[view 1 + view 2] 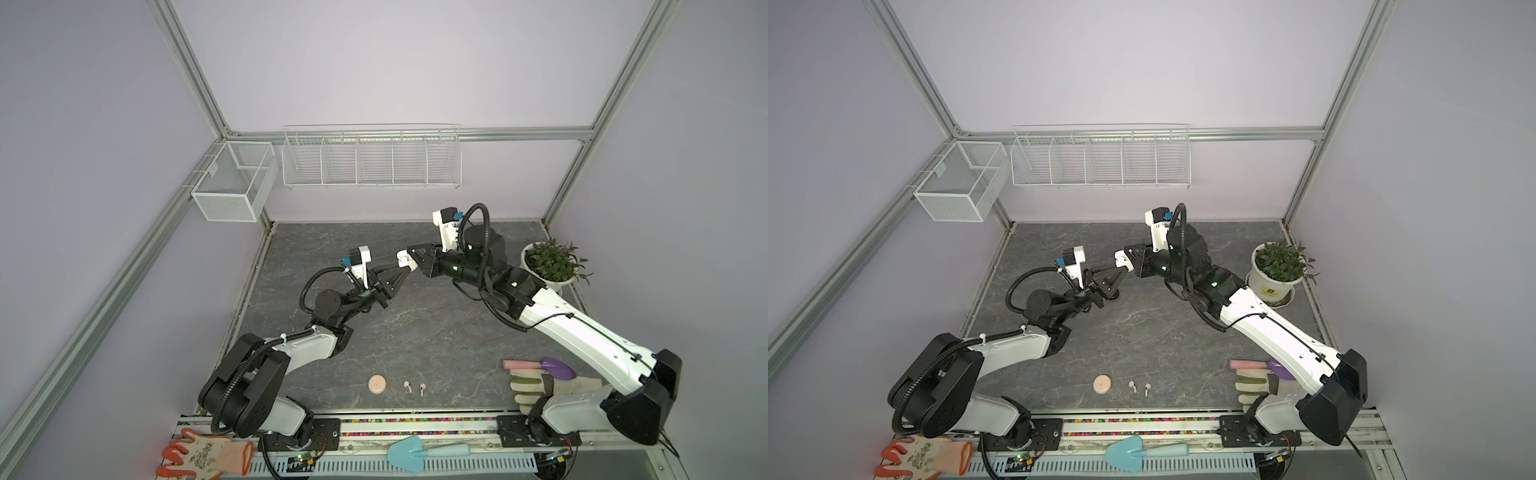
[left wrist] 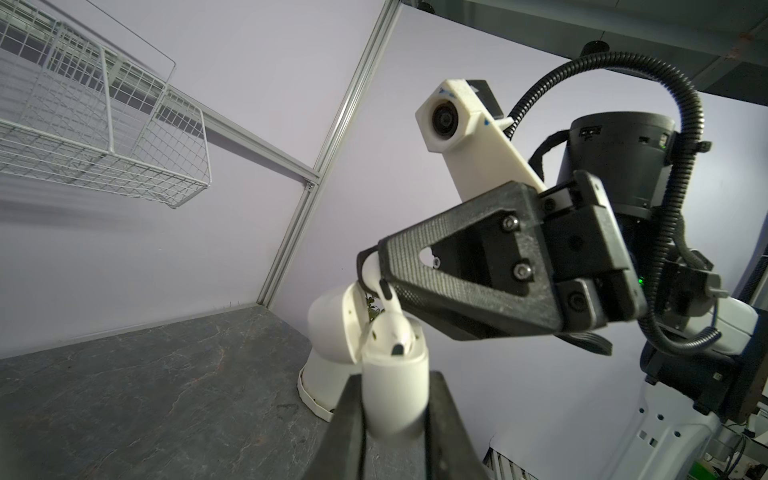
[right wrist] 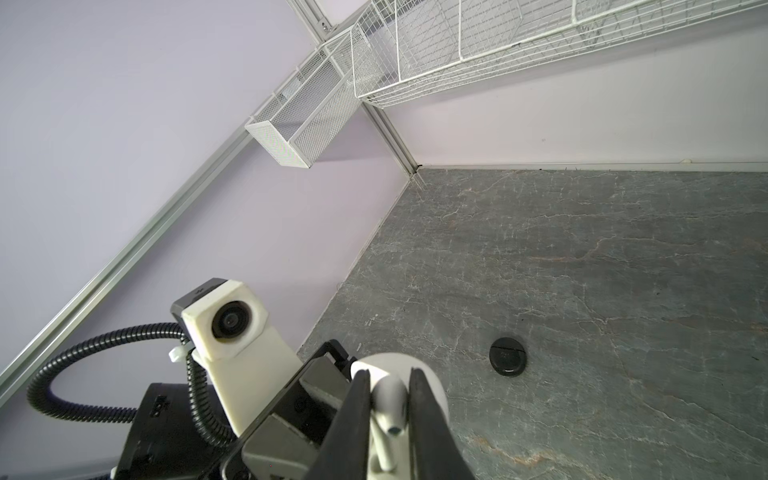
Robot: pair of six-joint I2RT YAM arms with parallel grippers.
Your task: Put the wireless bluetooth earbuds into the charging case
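1. Right wrist view: the right gripper [image 3: 388, 374] is pinched almost closed on a white earbud [image 3: 388, 401], with a black finger pressed against each side of the bud.
2. Left wrist view: the left gripper [image 2: 395, 376] is clamped tight around the body of the white charging case [image 2: 395, 399]. The case's open top is turned toward the right gripper's tips.
3. The held earbud sits right at that open top, its stem pointing down into the case. I cannot tell whether it is fully seated in its slot.
4. In both top views the two grippers meet tip to tip, with the case raised off the grey table [image 1: 415, 332], toward its back half.
5. A black round case [image 3: 508, 356] lies flat on the table near the grippers, apart from both.
6. Two pale earbuds [image 1: 407, 386] [image 1: 422, 389] lie near the table's front edge, close together but not touching. A pink round case [image 1: 377, 383] lies just to their left.
7. A potted plant [image 1: 550, 262] stands at the right rear, beside the right arm.
8. A purple trowel [image 1: 559, 368] and a pale glove [image 1: 528, 384] lie by the right arm's base.
9. An orange glove [image 1: 203, 455] and a blue trowel [image 1: 409, 453] rest on the front rail.
10. A wire rack [image 1: 372, 160] and a mesh basket [image 1: 232, 183] hang on the walls behind.
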